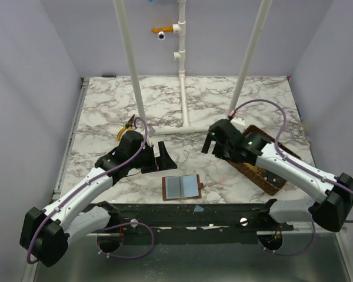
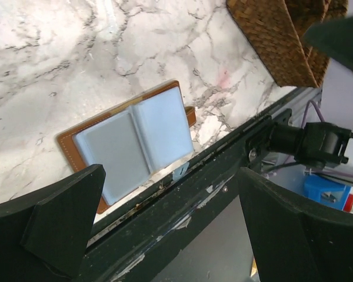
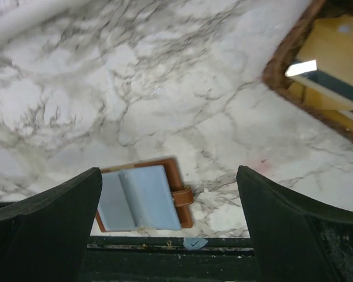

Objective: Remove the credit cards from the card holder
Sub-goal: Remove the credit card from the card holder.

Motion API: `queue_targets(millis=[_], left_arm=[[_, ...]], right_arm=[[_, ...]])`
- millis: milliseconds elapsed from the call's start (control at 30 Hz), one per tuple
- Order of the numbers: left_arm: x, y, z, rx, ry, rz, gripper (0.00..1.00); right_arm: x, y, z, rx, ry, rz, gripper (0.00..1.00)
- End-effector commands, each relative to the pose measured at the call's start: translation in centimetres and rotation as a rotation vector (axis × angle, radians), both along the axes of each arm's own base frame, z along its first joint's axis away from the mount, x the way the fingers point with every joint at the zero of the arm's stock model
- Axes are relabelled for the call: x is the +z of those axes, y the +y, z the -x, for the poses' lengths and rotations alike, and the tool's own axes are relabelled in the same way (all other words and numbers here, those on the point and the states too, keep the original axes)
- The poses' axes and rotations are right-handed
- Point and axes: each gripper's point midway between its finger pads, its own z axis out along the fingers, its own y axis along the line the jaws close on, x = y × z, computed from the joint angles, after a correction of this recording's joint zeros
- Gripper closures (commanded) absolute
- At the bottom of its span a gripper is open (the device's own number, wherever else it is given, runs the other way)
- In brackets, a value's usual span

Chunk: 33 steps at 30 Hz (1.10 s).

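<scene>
The card holder lies open and flat near the table's front edge, brown leather with blue-grey clear pockets up. Its snap tab points right. Whether its pockets hold anything I cannot tell. Flat yellowish and pale-and-dark credit cards lie in the woven basket. My left gripper hovers open just behind and left of the holder, nothing between its fingers. My right gripper is open too, raised behind and right of the holder.
The brown woven basket sits right of the holder, partly under my right arm. A white pipe frame stands at mid-table. An orange-and-black tool lies behind my left arm. A black rail runs along the front edge.
</scene>
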Motion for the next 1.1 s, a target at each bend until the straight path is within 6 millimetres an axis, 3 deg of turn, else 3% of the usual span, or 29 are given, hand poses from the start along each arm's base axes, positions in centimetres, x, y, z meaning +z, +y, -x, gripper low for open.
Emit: queue_targets(millis=[0, 100, 233, 567, 767, 1067], left_arm=[[-0.6, 1.5, -0.8, 0.117, 0.013, -0.047, 0.02], [-0.6, 1.8, -0.9, 0.142, 0.017, -0.052, 0.01], [-0.8, 2.5, -1.1, 0.182, 0.019, -0.073, 0.01], [-2.0, 6.2, -1.0, 0.351, 0.024, -0.144, 0.01], [-2.5, 7.6, -1.2, 0.387, 0.031, -0.168, 0.02], [-2.1, 7.9, -1.3, 0.386, 0.026, -0.153, 0.02]], right_arm=[[-1.1, 6.1, 0.8, 0.071, -0.038, -0.027, 0.00], [-3.0, 9.5, 2.7, 0.157, -0.008, -0.007, 0.00], [-4.7, 12.4, 4.4, 0.240, 0.014, -0.032, 0.00], [-8.1, 17.1, 8.8, 0.367, 0.057, -0.042, 0.09], [-10.0, 18.1, 9.5, 0.393, 0.079, -0.001, 0.12], [-12.2, 18.2, 9.2, 0.398, 0.102, 0.112, 0.19]])
